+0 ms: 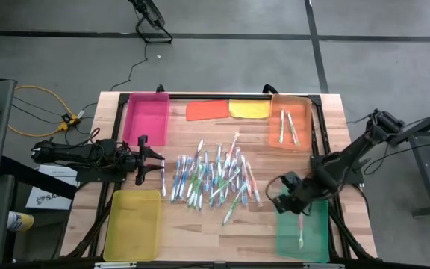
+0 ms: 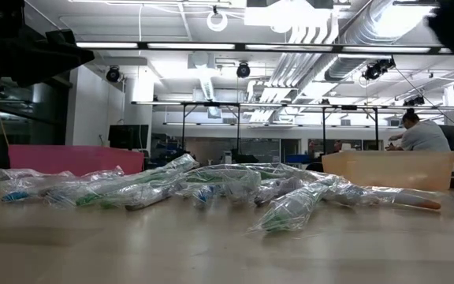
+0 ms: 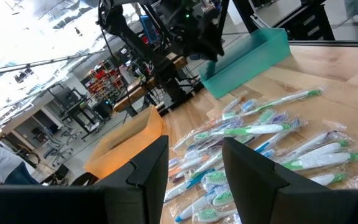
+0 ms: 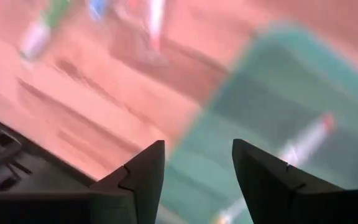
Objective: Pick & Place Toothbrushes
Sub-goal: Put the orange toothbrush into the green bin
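I am holding my right end effector (image 1: pixel 281 196) with its fingers spread and empty over the far left corner of the translucent green plastic tray (image 1: pixel 310 237), where one wrapped toothbrush with a pink end (image 4: pixel 306 144) is lying just beyond my fingertips. The heap of thin plastic toothbrushes in clear crinkly wrappers (image 1: pixel 211 178) is lying on the wooden desk (image 1: pixel 200 228) to the side of it, between my two arms. My left end effector (image 1: pixel 157 158) is waiting, fingers parted and empty, just short of that heap. I judge each brush light and stiff but slippery in its wrap, so I would be pinching mid-handle, across the shaft. The right wrist view is smeared, and overlapping wrappers are hiding which brush lies loose on top.
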Tool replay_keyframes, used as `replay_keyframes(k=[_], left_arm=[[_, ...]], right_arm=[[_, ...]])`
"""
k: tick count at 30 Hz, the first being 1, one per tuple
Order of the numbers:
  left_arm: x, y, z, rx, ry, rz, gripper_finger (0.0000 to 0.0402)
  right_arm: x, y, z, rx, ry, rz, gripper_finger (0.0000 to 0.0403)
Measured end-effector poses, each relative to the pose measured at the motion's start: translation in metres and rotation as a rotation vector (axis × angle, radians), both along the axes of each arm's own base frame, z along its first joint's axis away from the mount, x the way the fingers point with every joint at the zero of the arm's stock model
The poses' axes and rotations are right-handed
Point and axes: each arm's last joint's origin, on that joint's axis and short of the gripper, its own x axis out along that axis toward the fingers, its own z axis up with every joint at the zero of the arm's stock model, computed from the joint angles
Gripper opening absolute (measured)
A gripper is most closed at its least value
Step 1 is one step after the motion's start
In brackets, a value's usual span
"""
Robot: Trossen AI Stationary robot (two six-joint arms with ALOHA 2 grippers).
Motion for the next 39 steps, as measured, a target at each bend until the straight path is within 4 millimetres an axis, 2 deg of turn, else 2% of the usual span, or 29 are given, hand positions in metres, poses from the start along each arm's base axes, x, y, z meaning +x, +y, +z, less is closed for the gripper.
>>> replay_keyframes(k=[6, 14, 19, 28, 33, 39], left_arm=[[0.0, 0.0, 0.0, 0.0, 0.0, 0.0, 0.0147], [0.0, 0.0, 0.0, 0.0, 0.0, 0.0, 0.0147], [0.0, 0.0, 0.0, 0.0, 0.0, 0.0, 0.0147], [0.0, 0.0, 0.0, 0.0, 0.0, 0.0, 0.0147], [0.0, 0.0, 0.0, 0.0, 0.0, 0.0, 0.0147], [0.0, 0.0, 0.0, 0.0, 0.0, 0.0, 0.0147]], right_arm=[[0.022, -0.024, 0.002, -0.073, -0.106, 0.027, 0.0169], [0.044, -0.057, 0.001, -0.141, -0.158, 0.052, 0.0155], [0.058, -0.074, -0.016, -0.144, -0.076, 0.062, 0.0144], [0.091, -0.076, -0.055, -0.163, -0.056, 0.131, 0.0131], [0.099, -0.076, -0.074, -0.174, -0.017, 0.145, 0.0128], [0.1, -0.076, -0.086, -0.183, 0.033, 0.147, 0.0127]])
